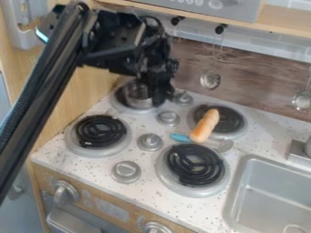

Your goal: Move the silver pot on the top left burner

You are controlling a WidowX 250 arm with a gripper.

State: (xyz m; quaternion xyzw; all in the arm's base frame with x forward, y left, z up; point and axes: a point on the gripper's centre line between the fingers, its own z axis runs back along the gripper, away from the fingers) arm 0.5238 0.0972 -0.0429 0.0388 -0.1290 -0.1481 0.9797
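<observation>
The gripper (158,93) hangs over the back left of the stove, at the right side of the silver pot (138,96) and partly in front of it. The pot is at the top left burner (123,107), with the burner's pale rim showing around its lower side. Part of the pot's right side and top is hidden by the gripper. Whether the two touch I cannot tell.
A bread-like toy (205,125) lies at the back right burner (234,121), beside a blue-handled utensil (181,137). Two front burners and several knobs are nearby. The sink (238,191) is at right; ladles hang on the back wall.
</observation>
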